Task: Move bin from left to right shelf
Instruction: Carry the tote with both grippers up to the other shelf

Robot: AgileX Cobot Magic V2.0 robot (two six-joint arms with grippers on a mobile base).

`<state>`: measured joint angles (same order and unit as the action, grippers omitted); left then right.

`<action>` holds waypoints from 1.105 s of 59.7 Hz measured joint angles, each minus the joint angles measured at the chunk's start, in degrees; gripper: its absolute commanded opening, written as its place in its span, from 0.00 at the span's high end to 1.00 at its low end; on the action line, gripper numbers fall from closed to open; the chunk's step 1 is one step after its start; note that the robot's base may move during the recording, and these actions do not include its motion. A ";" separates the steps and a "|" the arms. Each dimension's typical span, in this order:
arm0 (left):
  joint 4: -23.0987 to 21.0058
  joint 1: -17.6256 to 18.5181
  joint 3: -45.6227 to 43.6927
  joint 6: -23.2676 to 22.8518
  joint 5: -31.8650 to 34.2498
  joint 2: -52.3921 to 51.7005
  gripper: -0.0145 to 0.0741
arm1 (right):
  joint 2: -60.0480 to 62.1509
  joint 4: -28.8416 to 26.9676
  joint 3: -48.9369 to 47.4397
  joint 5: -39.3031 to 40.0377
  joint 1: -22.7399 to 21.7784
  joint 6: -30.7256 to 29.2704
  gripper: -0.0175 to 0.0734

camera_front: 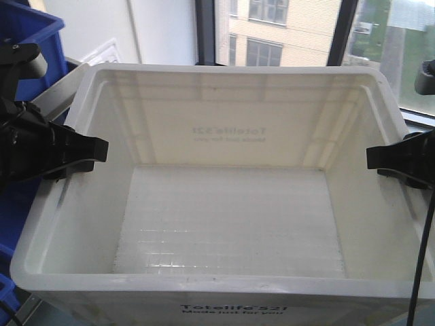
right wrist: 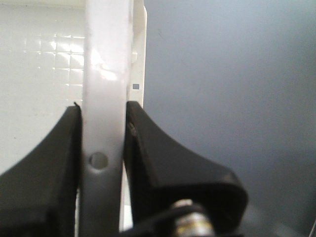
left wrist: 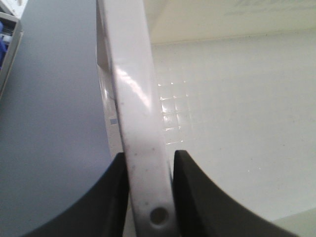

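A large white plastic bin (camera_front: 231,224), empty, fills the front view, with "Totelife" lettering on its front and back walls. My left gripper (camera_front: 85,151) is shut on the bin's left rim (left wrist: 140,128); its black fingers (left wrist: 197,197) clamp the rim from both sides. My right gripper (camera_front: 384,157) is shut on the bin's right rim (right wrist: 104,98), with black fingers (right wrist: 163,158) on either side of it. Both rims show a small round hole by the jaws.
A blue crate (camera_front: 27,34) stands at the back left, with more blue plastic low on the left (camera_front: 10,231). Windows with a building outside lie behind the bin (camera_front: 285,30). A grey surface lies beside the bin on each side (left wrist: 49,123) (right wrist: 227,98).
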<state>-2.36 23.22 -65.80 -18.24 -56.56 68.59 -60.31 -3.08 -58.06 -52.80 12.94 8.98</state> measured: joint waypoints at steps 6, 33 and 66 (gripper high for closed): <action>0.00 0.00 0.00 0.00 0.00 0.00 0.84 | 0.00 0.00 0.00 0.04 0.00 0.00 0.81; 0.00 0.00 0.00 0.00 0.00 0.00 0.84 | 0.00 0.00 0.00 0.13 0.00 0.00 0.81; 0.00 0.00 0.00 0.02 0.00 0.00 0.84 | 0.00 -0.06 0.00 0.18 0.00 0.00 0.81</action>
<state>-2.36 23.22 -65.80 -18.22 -56.56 68.59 -60.31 -3.14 -58.06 -52.62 12.94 8.98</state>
